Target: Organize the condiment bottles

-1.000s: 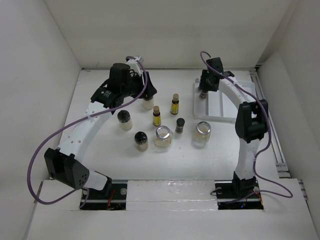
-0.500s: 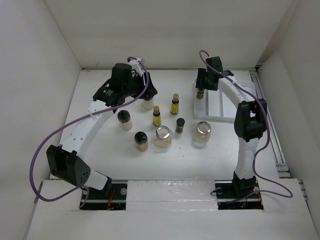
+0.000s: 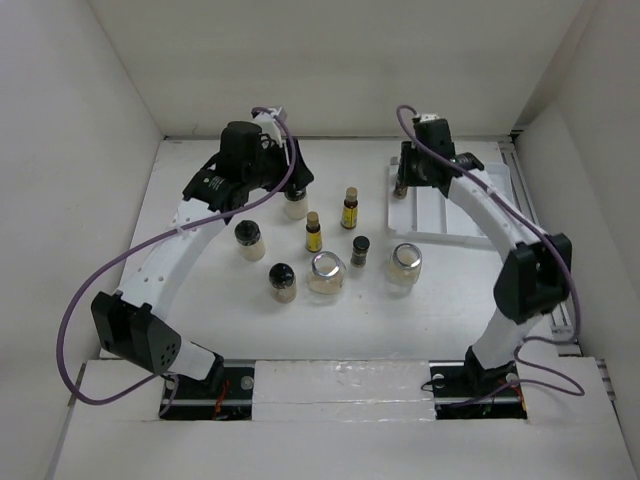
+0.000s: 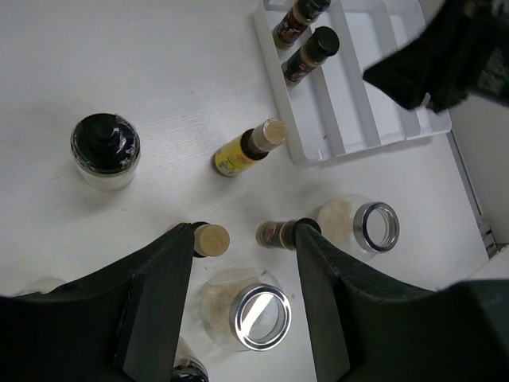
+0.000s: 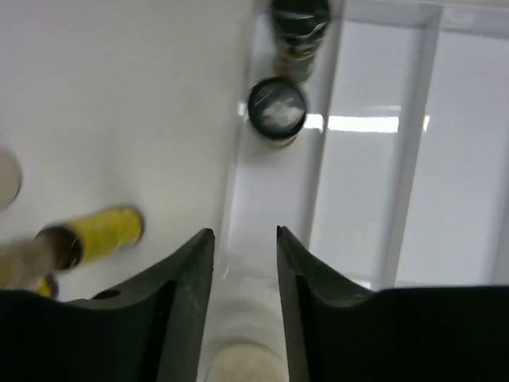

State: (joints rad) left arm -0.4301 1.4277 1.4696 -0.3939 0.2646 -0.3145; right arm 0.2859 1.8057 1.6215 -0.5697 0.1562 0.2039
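My left gripper [image 3: 291, 183] is open and empty, hovering over the loose bottles. Between its fingers in the left wrist view [image 4: 245, 232] show a cork-topped amber bottle [image 4: 210, 239], a dark spice jar [image 4: 277, 233] and a silver-lidded jar [image 4: 259, 316]. My right gripper [image 3: 411, 176] is open and empty over the left slot of the white tray [image 3: 456, 207]. Two dark spice jars [image 5: 277, 111] [image 5: 298, 25] stand in that slot, ahead of its open jaws [image 5: 244, 233]. On the table are amber bottles [image 3: 350, 208] [image 3: 314, 232], a spice jar [image 3: 360, 250], silver-lidded jars [image 3: 327, 272] [image 3: 404, 265] and cream-filled bottles [image 3: 249, 240] [image 3: 282, 282] [image 3: 295, 206].
White walls close in the table on the left, back and right. The tray's other slots [image 5: 374, 159] hold nothing. A rail [image 3: 553, 290] runs along the right edge. Purple cables loop off both arms.
The right arm's elbow has swung out to the right and toward the near edge, with its gripper staying over the tray's left slot. The left arm has barely moved.
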